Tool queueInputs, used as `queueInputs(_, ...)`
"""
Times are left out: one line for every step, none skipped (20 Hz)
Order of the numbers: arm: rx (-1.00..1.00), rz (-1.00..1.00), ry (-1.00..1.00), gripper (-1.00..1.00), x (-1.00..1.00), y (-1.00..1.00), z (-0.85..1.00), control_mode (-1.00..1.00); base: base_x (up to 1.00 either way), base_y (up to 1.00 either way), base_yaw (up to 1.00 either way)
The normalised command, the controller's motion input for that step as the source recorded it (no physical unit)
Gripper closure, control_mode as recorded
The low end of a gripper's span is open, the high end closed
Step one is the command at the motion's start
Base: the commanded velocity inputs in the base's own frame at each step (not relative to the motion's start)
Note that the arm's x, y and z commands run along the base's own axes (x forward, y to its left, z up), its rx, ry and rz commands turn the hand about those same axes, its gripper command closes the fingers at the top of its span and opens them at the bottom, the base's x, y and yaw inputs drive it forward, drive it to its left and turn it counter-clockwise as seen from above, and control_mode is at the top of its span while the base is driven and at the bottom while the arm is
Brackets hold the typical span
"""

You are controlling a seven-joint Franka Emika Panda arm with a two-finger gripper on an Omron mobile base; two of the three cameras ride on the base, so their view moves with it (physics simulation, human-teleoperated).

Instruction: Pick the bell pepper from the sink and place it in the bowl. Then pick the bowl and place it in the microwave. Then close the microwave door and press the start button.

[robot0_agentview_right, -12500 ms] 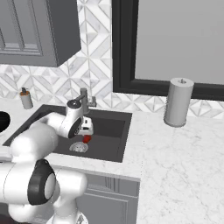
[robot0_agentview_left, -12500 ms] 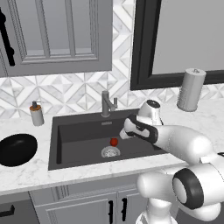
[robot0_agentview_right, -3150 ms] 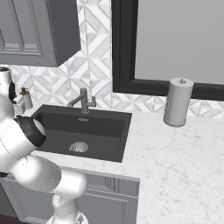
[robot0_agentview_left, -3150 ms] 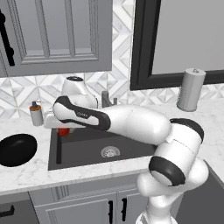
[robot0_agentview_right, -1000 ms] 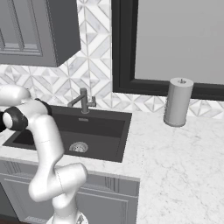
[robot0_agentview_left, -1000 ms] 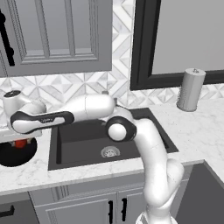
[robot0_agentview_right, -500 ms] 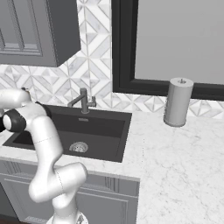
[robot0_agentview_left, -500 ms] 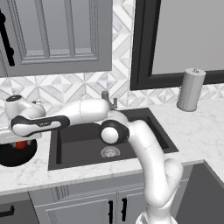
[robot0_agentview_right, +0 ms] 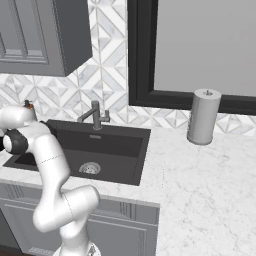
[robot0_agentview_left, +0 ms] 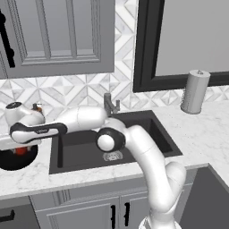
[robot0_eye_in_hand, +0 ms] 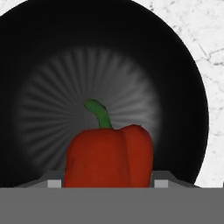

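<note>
The red bell pepper (robot0_eye_in_hand: 109, 155) with its green stem sits between my gripper's (robot0_eye_in_hand: 108, 183) two fingertips, which press its sides, so the gripper is shut on it. Right below it lies the glossy black bowl (robot0_eye_in_hand: 48, 74). In the left base view, the gripper (robot0_agentview_left: 19, 144) hangs at the far left with the bell pepper (robot0_agentview_left: 21, 150) just over the bowl (robot0_agentview_left: 11, 164) on the counter. The dark sink (robot0_agentview_left: 134, 134) lies to the right of the bowl. The microwave is out of view.
A grey faucet (robot0_agentview_left: 108, 103) stands behind the sink. A small soap bottle (robot0_agentview_left: 36, 108) is by the wall behind the hand. A grey paper towel roll (robot0_agentview_left: 195, 91) stands at the back right on the marble counter (robot0_agentview_right: 210, 190). Cabinets hang above.
The hand has sunk a little toward the bowl, still holding the pepper. Nothing else has moved.
</note>
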Motion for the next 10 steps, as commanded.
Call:
queueInputs(0.00,0.00,0.00,1.00,0.02,0.00,-0.26,-1.00,0.00,0.00,0.00)
queueInputs(0.00,0.00,0.00,1.00,0.00,0.00,-0.28,-1.00,0.00,0.00,0.00)
queueInputs(0.00,0.00,0.00,1.00,0.01,0.00,-0.36,-1.00,0.00,0.00,0.00)
queueInputs(0.00,0.00,0.00,1.00,0.00,0.00,-0.33,-1.00,0.00,0.00,0.00)
queueInputs(0.01,0.00,0.00,1.00,0.00,0.00,-0.35,-1.00,0.00,0.00,0.00)
queueInputs(0.00,0.00,0.00,1.00,0.05,0.00,-0.36,-1.00,0.00,0.00,0.00)
queueInputs(0.00,0.00,0.00,1.00,0.07,0.00,-0.38,-1.00,0.00,0.00,0.00)
queueInputs(0.00,0.00,0.00,-1.00,0.06,0.00,-0.38,-1.00,0.00,0.00,0.00)
queueInputs(0.00,0.00,0.00,-1.00,0.04,0.00,-0.36,-1.00,0.00,0.00,0.00)
queueInputs(0.01,0.00,0.00,-1.00,0.00,0.00,-0.27,-1.00,0.00,0.00,0.00)
